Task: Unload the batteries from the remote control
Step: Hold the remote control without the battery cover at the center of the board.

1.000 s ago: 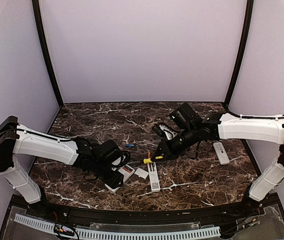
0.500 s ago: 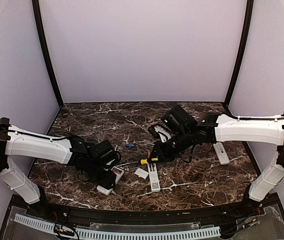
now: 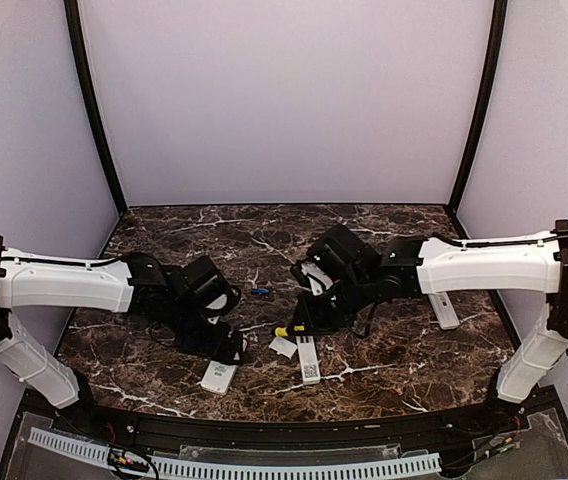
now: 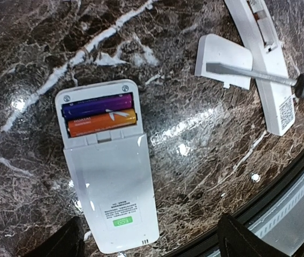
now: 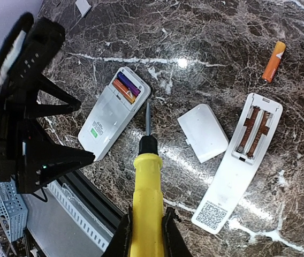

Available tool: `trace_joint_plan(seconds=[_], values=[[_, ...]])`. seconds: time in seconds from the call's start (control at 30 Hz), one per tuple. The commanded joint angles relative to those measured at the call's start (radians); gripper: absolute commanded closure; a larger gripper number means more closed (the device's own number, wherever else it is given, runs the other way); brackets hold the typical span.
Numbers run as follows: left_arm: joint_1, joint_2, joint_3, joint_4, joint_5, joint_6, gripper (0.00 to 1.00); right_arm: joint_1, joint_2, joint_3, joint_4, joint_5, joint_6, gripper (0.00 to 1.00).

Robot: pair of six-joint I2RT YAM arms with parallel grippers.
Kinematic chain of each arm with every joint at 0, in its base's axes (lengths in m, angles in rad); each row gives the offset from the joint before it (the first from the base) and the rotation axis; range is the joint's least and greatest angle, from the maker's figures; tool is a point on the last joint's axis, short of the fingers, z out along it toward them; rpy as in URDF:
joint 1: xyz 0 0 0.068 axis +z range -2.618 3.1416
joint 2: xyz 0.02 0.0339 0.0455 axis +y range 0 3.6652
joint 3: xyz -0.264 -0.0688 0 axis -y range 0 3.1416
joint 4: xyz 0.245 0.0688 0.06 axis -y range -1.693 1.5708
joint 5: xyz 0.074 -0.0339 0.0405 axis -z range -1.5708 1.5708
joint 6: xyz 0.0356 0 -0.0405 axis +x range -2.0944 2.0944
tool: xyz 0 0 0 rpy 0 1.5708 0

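Two batteries (image 4: 99, 121) sit side by side in the open bay of a flat white plastic remote control (image 4: 112, 198). A purple-blue cell (image 4: 96, 105) lies nearest the remote's end and an orange cell (image 4: 103, 123) lies just inside it. Their long axes run across the remote's width, at right angles to its length.

The remote lies flat on the dark marble worktop (image 4: 29, 48), with its closed end close to the worktop's black near edge (image 4: 280, 214). Bare marble lies beyond the bay end and along one long side. On the other side, near but apart, are a loose white rectangular cover (image 4: 224, 61) and a second white remote with an empty bay (image 5: 240, 163). A loose orange battery (image 5: 274, 61) lies beyond those.

The left pincer (image 4: 151, 241) is spread wide with nothing in it. Its fingers (image 4: 61, 243) straddle the remote's closed end, so the bay sits at the far end from them.

The right pincer (image 5: 145, 230) is clamped on a yellow-handled screwdriver (image 5: 144, 187). The blade points toward the bay end and its tip is clear of the remote.
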Motion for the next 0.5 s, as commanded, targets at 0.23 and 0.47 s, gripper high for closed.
trace_joint_plan(seconds=[0.23, 0.47], values=[[0.263, -0.064, -0.015, 0.036, 0.261, 0.151, 0.35, 0.076, 0.063, 0.097, 0.013, 0.114, 0.121, 1.0], [0.326, 0.009, -0.027, 0.085, 0.376, 0.198, 0.49, 0.101, 0.117, 0.157, -0.033, 0.107, 0.157, 1.0]])
